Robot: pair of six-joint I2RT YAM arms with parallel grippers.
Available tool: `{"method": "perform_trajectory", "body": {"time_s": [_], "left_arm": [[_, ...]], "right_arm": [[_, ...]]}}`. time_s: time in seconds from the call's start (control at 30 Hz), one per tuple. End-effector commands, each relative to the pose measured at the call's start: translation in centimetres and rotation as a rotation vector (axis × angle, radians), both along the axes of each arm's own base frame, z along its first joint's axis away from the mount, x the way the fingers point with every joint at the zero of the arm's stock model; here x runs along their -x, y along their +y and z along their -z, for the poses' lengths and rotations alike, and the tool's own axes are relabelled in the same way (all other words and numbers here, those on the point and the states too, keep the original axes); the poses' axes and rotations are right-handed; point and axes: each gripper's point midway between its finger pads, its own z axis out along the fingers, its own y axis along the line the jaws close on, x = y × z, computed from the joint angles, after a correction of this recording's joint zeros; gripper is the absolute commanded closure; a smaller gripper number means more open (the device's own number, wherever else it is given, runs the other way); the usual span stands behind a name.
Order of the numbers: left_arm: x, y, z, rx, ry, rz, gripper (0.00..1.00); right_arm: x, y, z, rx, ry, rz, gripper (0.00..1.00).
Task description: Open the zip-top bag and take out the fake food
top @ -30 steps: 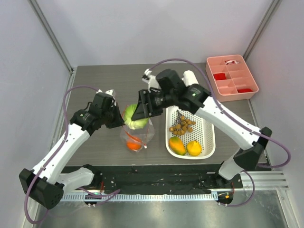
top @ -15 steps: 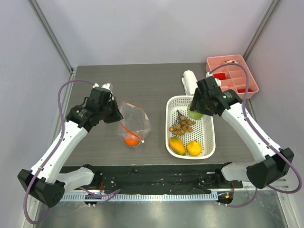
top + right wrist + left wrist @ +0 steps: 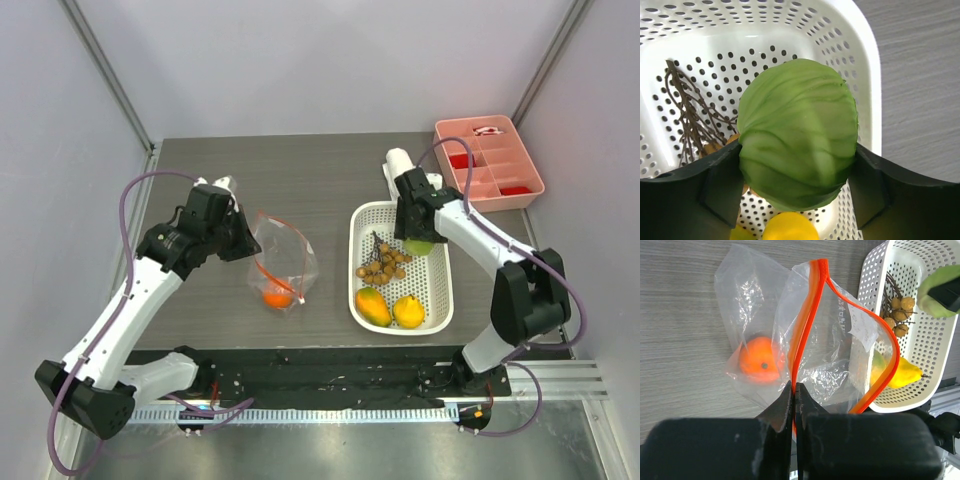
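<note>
My left jaws: pinching orange zip strip of crinkly clear bag | my right jaws: clasping ribbed green plastic fruit above white perforated basket.

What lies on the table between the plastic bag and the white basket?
Nothing. In the top view only a bare strip of table separates the bag from the basket; the two do not touch.
</note>
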Motion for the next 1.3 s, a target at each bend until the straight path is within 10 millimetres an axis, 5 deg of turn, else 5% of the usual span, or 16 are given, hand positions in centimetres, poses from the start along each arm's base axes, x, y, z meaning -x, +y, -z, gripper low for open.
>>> {"method": "perform_trajectory", "body": {"time_s": [0.0,0.07,0.23,0.33,0.5,0.6,0.63,0.73,0.77,0.87,0.9,0.97,1.03,1.2,1.27], "left_arm": [[-0.2,-0.5,-2.7,0.055,-0.055,0.005,1.0],[-0.5,-0.6,-3.2,0.061,-0.06,0.005,1.0],[-0.8,-1.1,-4.8,0.091,-0.086,0.009,1.0],[-0.9,-1.3,-4.8,0.1,-0.086,0.014,1.0],[-0.8,-1.5,-4.8,0.12,-0.089,0.015,1.0],[-0.6,-1.6,-4.6,0.122,-0.077,0.022,1.0],[-0.5,-1.6,-4.7,0.124,-0.078,0.021,1.0],[-0.4,-1.7,-4.7,0.134,-0.08,0.026,1.0],[-0.4,-1.8,-4.6,0.133,-0.075,0.03,1.0],[-0.4,-2.0,-4.8,0.145,-0.075,0.033,1.0],[-0.5,-2.1,-4.9,0.151,-0.077,0.032,1.0],[-0.6,-2.3,-5.3,0.171,-0.086,0.028,0.99],[-0.8,-2.5,-5.6,0.181,-0.093,0.03,1.0],[-1.1,-2.8,-5.8,0.193,-0.091,0.033,1.0],[-1.1,-2.8,-6.0,0.194,-0.098,0.03,1.0]], "right_arm": [[-2.8,0.3,-2.2,0.033,-0.055,-0.02,0.15],[-2.4,-0.2,-2.8,0.058,-0.038,-0.012,0.12],[-0.7,0.3,-8.7,0.075,-0.079,-0.04,0.07],[1.0,-0.6,-10.6,0.105,-0.064,-0.031,0.0],[1.4,0.7,-8.7,0.042,-0.047,-0.108,0.0],[1.0,1.8,-9.5,0.001,-0.058,-0.11,0.0],[1.0,2.9,-10.5,-0.031,-0.079,-0.139,0.0],[1.8,10.4,-16.4,-0.238,-0.214,-0.333,0.03],[2.9,14.8,-19.3,-0.371,-0.249,-0.413,0.04],[4.4,21.8,-24.6,-0.611,-0.328,-0.508,0.17],[5.3,24.3,-24.7,-0.661,-0.308,-0.537,0.23],[5.5,27.0,-25.8,-0.751,-0.317,-0.53,0.49],[6.4,30.0,-24.7,-0.806,-0.264,-0.519,0.73],[6.7,33.4,-21.7,-0.761,-0.196,-0.433,0.99],[7.1,33.6,-20.5,-0.713,-0.163,-0.403,0.99]]}}
